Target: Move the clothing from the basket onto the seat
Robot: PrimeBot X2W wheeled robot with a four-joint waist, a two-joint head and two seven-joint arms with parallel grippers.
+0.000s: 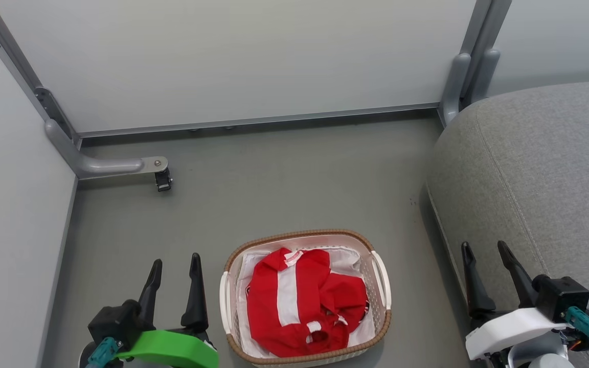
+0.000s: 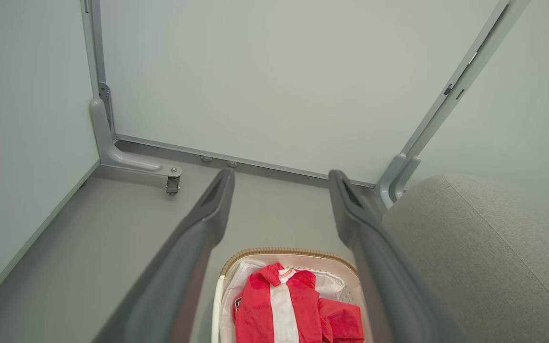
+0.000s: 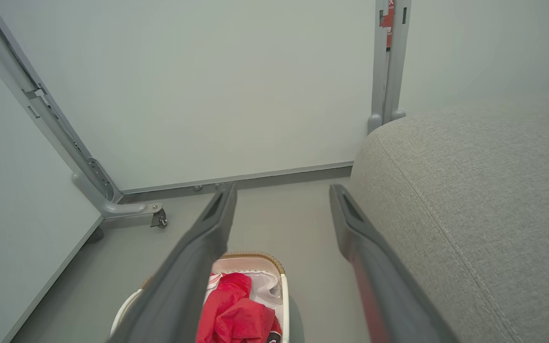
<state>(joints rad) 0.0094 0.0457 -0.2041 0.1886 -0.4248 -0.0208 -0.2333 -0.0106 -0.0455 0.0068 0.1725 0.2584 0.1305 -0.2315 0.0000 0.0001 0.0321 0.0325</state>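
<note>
Head view: left gripper (image 1: 176,260) stood left of the basket (image 1: 302,234), fingers pointing up the frame, jaws wide, holding nothing. Right gripper (image 1: 483,248) was right of the basket, by the edge of the grey sofa seat (image 1: 545,174), likewise wide and empty. Red-and-white clothing (image 1: 299,301) lay crumpled inside the basket on a white liner (image 1: 246,276).

Left wrist view: spread fingers framed the basket's far rim, and the garment's white stripe was plain.

Right wrist view: one finger partly hid the basket. A dark patch showed on the clothing, and the seat's stitched seam ran right of the basket.
</note>
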